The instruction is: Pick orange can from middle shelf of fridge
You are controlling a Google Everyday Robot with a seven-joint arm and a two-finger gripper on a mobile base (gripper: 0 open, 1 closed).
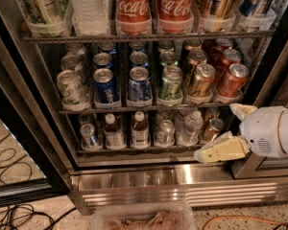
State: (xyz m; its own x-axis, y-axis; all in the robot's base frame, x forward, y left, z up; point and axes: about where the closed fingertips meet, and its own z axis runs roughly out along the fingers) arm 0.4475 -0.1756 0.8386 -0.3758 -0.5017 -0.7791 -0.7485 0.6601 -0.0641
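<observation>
The orange can (200, 80) stands at the front of the fifth lane of the middle shelf (134, 109), inside the open fridge (182, 182). More orange cans queue behind it. A red can (232, 79) is on its right and a green-and-white can (170, 83) on its left. My gripper (216, 132) hangs at the lower right, in front of the bottom shelf and below the orange can. Its cream fingers (222, 150) are spread apart with nothing between them, and its white wrist (271, 131) is behind.
Coca-Cola cans and other drinks fill the rack above. Small bottles and cans (139, 128) fill the rack below. Blue cans (104, 85) stand in the left lanes. The fridge's right frame (278, 66) is beside my arm. Cables (9, 166) lie on the floor at left. A clear container (144, 217) is at the bottom.
</observation>
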